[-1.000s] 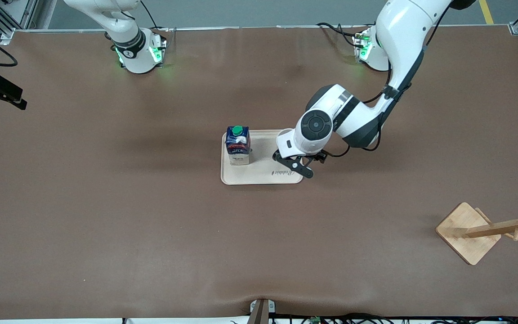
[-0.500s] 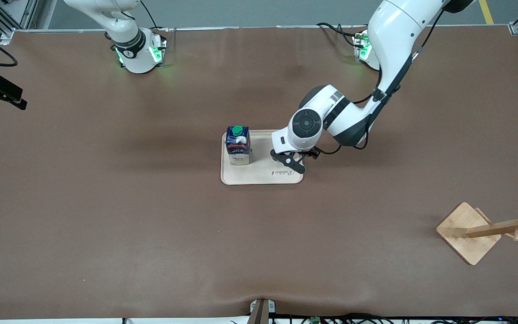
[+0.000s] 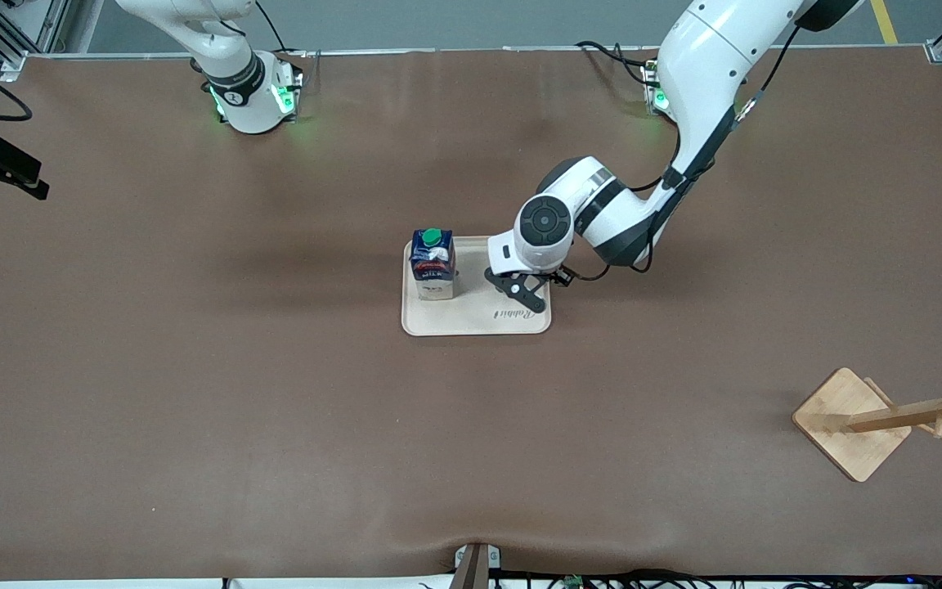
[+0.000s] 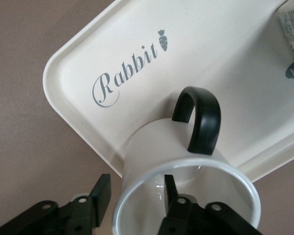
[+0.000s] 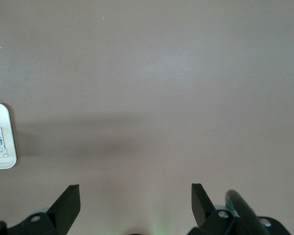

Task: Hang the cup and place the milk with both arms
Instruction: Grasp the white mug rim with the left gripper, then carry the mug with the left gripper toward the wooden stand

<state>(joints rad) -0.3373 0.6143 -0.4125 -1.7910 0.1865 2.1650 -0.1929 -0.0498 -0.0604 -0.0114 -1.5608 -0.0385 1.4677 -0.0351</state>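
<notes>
The white cup [image 4: 161,152] with its black handle [image 4: 201,117] stands on the cream tray [image 4: 73,63], close to one corner. My left gripper [image 4: 135,188] is down over its rim. One finger [image 4: 102,188] is outside the wall with a gap showing and the other is inside the cup, so the gripper is open. In the front view the left gripper [image 3: 524,296] covers the cup. The dark blue milk [image 3: 432,266] with a green cap stands upright on the tray [image 3: 479,323], beside the gripper toward the right arm's end. My right gripper [image 5: 135,196] hangs open over bare table.
A wooden cup rack [image 3: 888,413] with pegs is at the left arm's end of the table, nearer to the front camera than the tray. The brown table mat [image 3: 234,393] spreads around the tray. The right arm waits near its base.
My left gripper has shifted over the tray toward the milk, and its fingers have narrowed around the cup's rim. The milk, tray and rack have not moved.
</notes>
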